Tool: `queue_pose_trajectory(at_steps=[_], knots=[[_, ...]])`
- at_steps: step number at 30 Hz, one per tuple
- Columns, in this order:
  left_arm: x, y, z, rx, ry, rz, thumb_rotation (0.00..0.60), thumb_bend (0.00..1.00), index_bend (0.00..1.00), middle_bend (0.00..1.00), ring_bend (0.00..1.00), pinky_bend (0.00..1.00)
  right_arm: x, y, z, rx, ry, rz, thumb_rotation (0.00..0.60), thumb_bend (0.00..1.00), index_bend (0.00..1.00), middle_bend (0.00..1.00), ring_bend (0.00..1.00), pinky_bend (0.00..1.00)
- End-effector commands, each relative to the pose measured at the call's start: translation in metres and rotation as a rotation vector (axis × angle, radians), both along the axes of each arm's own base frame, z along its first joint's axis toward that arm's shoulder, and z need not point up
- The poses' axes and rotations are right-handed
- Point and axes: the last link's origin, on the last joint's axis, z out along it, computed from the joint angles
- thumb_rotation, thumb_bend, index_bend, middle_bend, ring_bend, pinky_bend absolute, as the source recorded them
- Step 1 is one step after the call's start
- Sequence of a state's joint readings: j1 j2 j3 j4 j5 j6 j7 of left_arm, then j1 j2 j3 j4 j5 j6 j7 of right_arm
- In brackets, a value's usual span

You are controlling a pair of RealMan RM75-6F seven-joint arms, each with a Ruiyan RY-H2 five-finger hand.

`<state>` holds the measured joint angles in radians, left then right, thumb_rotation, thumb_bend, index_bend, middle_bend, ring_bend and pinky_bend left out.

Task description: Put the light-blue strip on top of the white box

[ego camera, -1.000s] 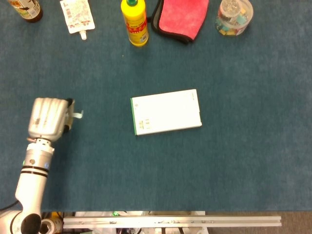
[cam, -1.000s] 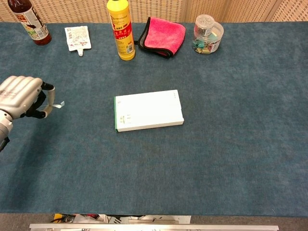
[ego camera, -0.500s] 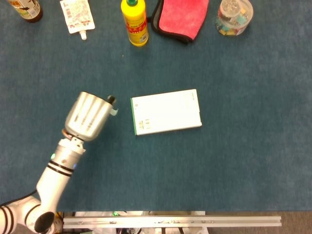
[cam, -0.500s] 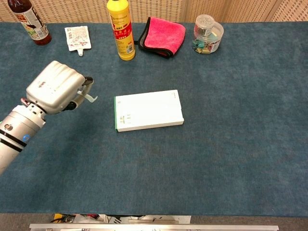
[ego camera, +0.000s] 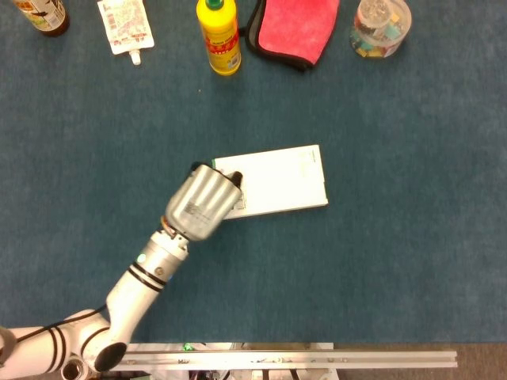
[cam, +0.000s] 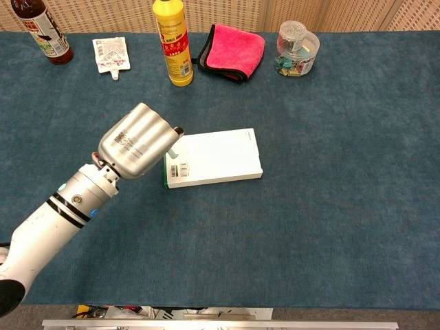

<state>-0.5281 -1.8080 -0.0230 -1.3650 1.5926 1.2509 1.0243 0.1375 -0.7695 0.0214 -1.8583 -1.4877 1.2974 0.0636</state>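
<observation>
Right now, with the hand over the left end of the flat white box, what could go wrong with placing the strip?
1. The left hand covers the left end of the flat white box, and the strip is barely visible, so its position cannot be checked.
2. The hand hangs over the box's left edge; released there, the strip may slide onto the blue tablecloth.
3. Pressing down could push the box.

Blue bench (cam: 330, 227), box (cam: 220, 158) mid-bench, far edge: brown bottle (cam: 41, 29), sachet (cam: 111, 53), yellow bottle (cam: 172, 41), pink cloth (cam: 234, 49), jar (cam: 298, 48)
</observation>
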Motion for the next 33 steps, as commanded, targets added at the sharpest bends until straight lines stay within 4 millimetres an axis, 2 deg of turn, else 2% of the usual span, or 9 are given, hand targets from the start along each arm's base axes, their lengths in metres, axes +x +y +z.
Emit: queue_pose_trajectory(at_steps=[1, 15, 21, 33], knots=[[0.007, 0.001, -0.012, 0.006, 0.027, -0.021, 0.600, 0.39, 0.56, 0.88, 0.94, 1.00, 0.000, 0.000, 0.000, 0.001, 0.000, 0.002, 0.600, 0.26, 0.47, 0.62, 0.59, 0.72], [0.013, 0.014, -0.039, 0.052, 0.069, 0.029, 0.600, 0.39, 0.56, 0.88, 0.95, 1.00, -0.005, 0.004, 0.006, -0.014, -0.004, -0.009, 0.600, 0.26, 0.47, 0.62, 0.59, 0.72], [0.013, 0.010, -0.047, 0.049, 0.084, 0.039, 0.600, 0.38, 0.56, 0.88, 0.95, 1.00, -0.007, 0.006, 0.009, -0.023, -0.005, -0.013, 0.600, 0.26, 0.47, 0.62, 0.59, 0.72], [0.021, -0.002, -0.053, 0.023, 0.077, 0.048, 0.600, 0.38, 0.48, 0.88, 0.95, 1.00, -0.008, 0.009, 0.013, -0.041, -0.005, -0.018, 0.600, 0.26, 0.47, 0.62, 0.61, 0.72]])
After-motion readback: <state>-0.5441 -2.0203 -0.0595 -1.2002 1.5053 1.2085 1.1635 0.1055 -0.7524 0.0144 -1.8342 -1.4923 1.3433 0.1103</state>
